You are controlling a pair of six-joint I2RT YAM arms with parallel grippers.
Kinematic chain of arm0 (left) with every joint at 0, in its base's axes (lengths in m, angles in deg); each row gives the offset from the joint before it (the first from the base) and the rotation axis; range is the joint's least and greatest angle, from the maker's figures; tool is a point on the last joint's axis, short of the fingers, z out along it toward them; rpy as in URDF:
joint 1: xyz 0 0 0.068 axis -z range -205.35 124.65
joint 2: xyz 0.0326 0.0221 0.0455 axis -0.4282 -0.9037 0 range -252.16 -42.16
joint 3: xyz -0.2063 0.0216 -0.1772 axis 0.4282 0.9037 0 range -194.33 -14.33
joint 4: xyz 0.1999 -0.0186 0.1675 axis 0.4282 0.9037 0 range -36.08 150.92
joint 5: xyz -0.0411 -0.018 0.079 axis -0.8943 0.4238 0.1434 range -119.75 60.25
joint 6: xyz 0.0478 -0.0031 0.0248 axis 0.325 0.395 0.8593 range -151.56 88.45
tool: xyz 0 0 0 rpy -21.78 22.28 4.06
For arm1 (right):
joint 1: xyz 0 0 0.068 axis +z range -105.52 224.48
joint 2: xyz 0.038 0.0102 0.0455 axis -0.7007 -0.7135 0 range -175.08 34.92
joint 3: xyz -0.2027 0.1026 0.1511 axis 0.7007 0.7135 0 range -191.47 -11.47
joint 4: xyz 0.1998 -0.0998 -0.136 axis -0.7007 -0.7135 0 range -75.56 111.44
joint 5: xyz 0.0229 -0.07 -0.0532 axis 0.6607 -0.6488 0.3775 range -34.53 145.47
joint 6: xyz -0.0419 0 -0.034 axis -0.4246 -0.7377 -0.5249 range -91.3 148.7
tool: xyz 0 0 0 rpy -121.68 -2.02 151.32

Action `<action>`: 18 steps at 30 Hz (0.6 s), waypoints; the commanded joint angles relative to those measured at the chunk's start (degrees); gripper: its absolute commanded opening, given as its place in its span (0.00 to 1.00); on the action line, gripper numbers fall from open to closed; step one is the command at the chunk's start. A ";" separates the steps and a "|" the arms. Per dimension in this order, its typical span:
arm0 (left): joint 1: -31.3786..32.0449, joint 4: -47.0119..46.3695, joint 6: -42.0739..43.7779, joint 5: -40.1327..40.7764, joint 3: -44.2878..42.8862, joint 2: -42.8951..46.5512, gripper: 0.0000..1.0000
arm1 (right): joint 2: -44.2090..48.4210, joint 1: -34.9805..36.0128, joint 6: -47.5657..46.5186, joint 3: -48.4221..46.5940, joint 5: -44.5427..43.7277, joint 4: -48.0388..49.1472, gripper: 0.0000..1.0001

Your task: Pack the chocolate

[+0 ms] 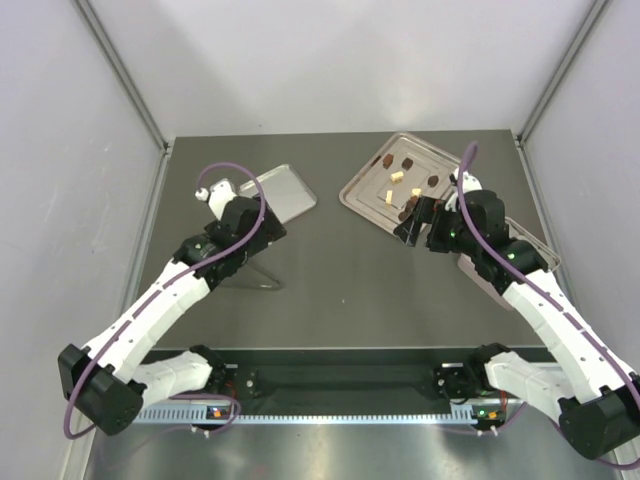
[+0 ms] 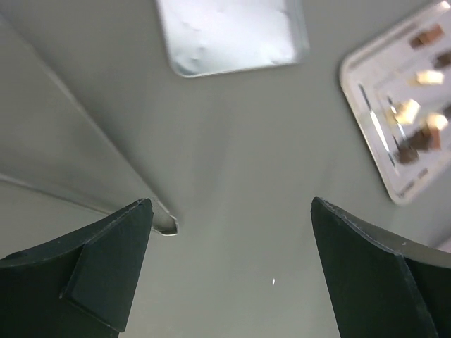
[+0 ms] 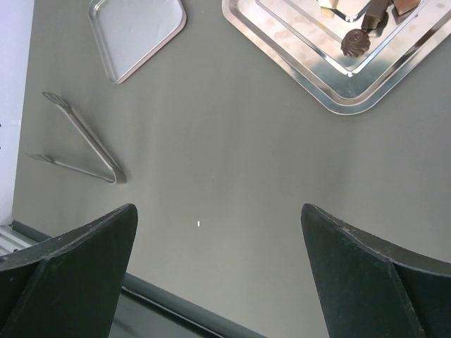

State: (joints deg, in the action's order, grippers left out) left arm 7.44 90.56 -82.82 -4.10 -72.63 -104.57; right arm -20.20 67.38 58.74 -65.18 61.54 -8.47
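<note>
The chocolate [image 1: 398, 177] is several tiny pieces, mostly dark brown and a few cream, lying in a large silver tray [image 1: 352, 195] at the back right. The left wrist view shows the chocolate [image 2: 423, 137] at its right edge. In the right wrist view one dark chocolate [image 3: 356, 42] sits near the tray's corner [image 3: 310, 81]. My right gripper [image 1: 412, 225] hangs open just in front of that tray, its jaws [image 3: 218, 211] over bare table. My left gripper [image 1: 268, 232] is open too, with nothing between its jaws [image 2: 231, 211].
A small bare silver tray [image 1: 290, 190] lies at the back left, just beyond my left gripper. Metal tongs [image 1: 262, 282] rest on the table under the left arm, and they also show as tongs [image 3: 84, 134] in the right wrist view. A pale box [image 1: 543, 250] is partly hidden under my right arm.
</note>
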 commanded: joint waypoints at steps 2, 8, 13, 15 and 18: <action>-5.88 4.83 -7.52 0.64 -1.20 -0.61 0.99 | 0.80 0.75 -1.30 -2.80 -0.79 1.08 1.00; -17.48 8.88 -18.78 -4.55 5.12 -1.30 0.90 | 1.14 0.75 -1.39 -3.15 -0.35 1.43 1.00; -20.75 13.44 -22.47 0.18 5.13 -3.15 0.88 | 2.99 0.75 -2.09 -2.19 -2.02 1.43 1.00; -21.81 15.38 -24.22 0.63 4.78 -4.46 0.92 | 3.69 0.75 -2.36 -1.92 -3.07 1.43 1.00; -23.30 17.41 -26.86 -1.21 4.16 -6.49 0.95 | 4.75 0.75 -2.71 -1.39 -4.22 1.52 1.00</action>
State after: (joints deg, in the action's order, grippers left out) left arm -14.50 103.78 -104.68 -5.65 -67.23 -109.67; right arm -17.47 67.38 57.25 -65.20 59.44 -8.54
